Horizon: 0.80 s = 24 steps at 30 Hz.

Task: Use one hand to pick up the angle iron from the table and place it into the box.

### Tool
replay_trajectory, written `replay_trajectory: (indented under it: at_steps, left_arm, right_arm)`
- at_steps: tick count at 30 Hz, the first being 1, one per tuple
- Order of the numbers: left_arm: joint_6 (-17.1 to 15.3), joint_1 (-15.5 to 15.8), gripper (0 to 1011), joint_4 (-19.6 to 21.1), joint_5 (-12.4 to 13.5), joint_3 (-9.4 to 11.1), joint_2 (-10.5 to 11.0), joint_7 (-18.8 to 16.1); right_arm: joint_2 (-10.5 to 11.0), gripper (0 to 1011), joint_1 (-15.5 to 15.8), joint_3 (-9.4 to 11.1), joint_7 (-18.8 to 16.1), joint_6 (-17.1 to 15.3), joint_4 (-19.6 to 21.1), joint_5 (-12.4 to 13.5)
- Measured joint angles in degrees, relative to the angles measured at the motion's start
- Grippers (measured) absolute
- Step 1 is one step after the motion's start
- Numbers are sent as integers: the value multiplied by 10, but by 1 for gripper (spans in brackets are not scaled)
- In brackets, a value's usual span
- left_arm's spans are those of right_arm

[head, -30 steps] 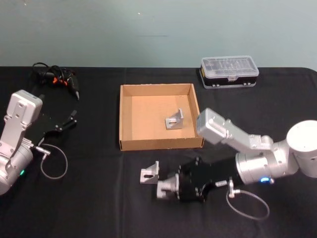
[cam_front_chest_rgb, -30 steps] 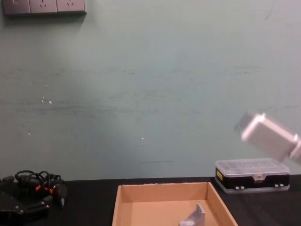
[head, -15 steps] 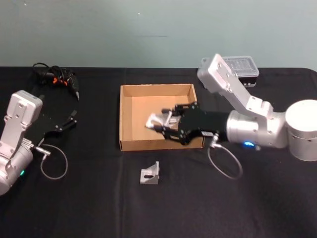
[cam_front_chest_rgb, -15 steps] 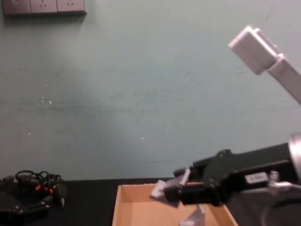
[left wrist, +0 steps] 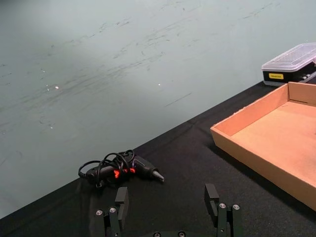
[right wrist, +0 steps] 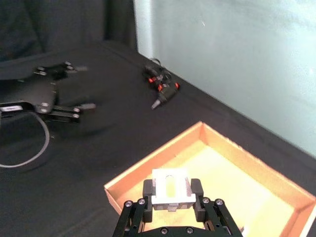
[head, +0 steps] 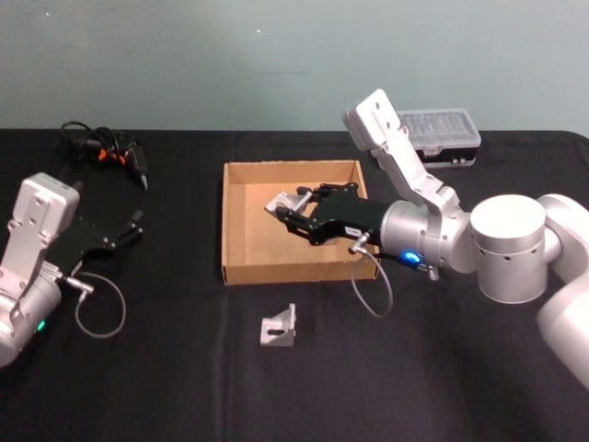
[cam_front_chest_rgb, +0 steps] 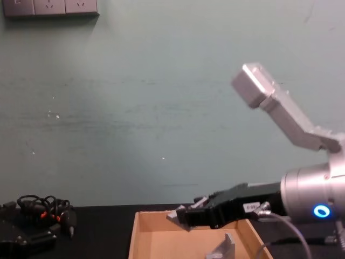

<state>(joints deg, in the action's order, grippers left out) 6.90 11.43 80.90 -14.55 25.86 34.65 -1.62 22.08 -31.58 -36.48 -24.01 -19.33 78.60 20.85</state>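
Right gripper (head: 287,214), black, clawed: jaws clamped on silver L-shaped angle iron (head: 279,203), above shallow brown cardboard box (head: 241,268). Advised: lower close to box floor, clear of second silver bracket (cam_front_chest_rgb: 223,249) inside, then release. Left gripper (head: 129,228): left of box, jaws apart, idle.

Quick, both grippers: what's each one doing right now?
Left gripper: open, empty, over the left side of the table.
Right gripper: shut on an angle iron, above the box.
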Motion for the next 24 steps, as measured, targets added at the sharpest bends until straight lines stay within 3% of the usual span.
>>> replay_trajectory:
  at_steps: [7, 24]
  left_arm:
    - [0, 0, 1011, 0, 0, 0, 0, 0]
    - [0, 0, 1011, 0, 0, 0, 0, 0]
  right_arm:
    - [-31, 452, -2, 10, 9, -18, -38, 3]
    - [-55, 452, -26, 0, -3, -45, -93, -35]
